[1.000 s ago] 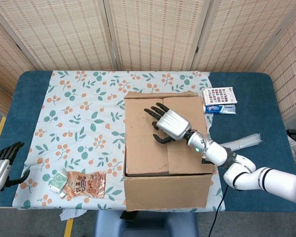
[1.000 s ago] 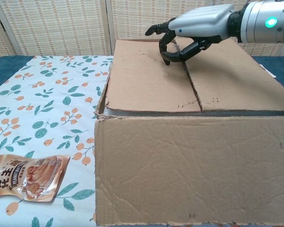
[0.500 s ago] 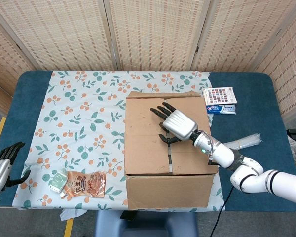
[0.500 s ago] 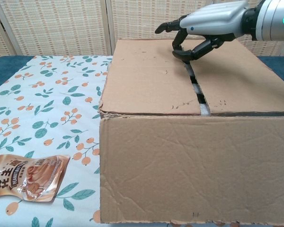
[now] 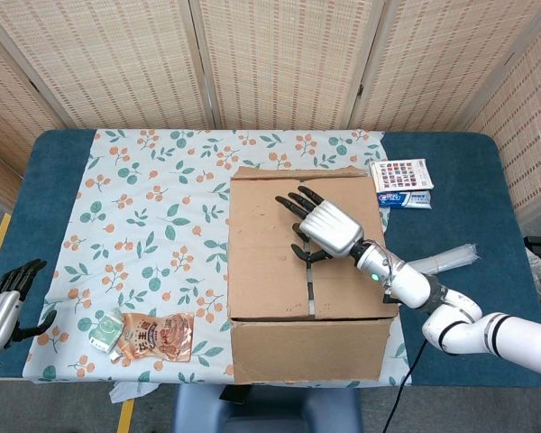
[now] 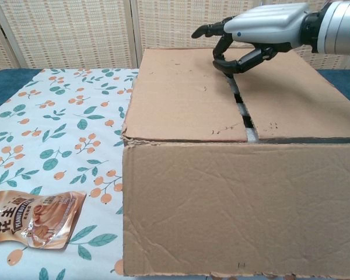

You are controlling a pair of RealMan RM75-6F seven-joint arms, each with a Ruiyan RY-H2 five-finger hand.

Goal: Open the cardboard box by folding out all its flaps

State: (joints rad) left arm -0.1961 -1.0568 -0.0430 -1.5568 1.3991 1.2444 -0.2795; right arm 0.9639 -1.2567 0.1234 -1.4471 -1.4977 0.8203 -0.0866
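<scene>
The cardboard box (image 5: 270, 262) stands at the middle front of the table, its two top flaps lying flat with a narrow gap (image 5: 308, 284) between them. My right hand (image 5: 323, 225) reaches into the far half of that gap, fingers spread and the lower ones curled down at the seam; it holds nothing. In the chest view the box (image 6: 221, 204) fills the right part of the frame and the right hand (image 6: 259, 29) sits above the seam (image 6: 243, 114). My left hand (image 5: 4, 311) hangs off the table's front left corner, fingers apart and empty.
A peanut pouch (image 5: 158, 336) and a small white-green packet (image 5: 102, 330) lie front left on the floral cloth (image 5: 144, 207). Right of the box are a toothpaste box (image 5: 401, 199), a colourful card (image 5: 400, 173) and a clear plastic tube (image 5: 442, 260).
My right hand has shifted a little to the right over the seam. The gap between the top flaps has widened and the box nudged slightly right. The left hand has stayed put.
</scene>
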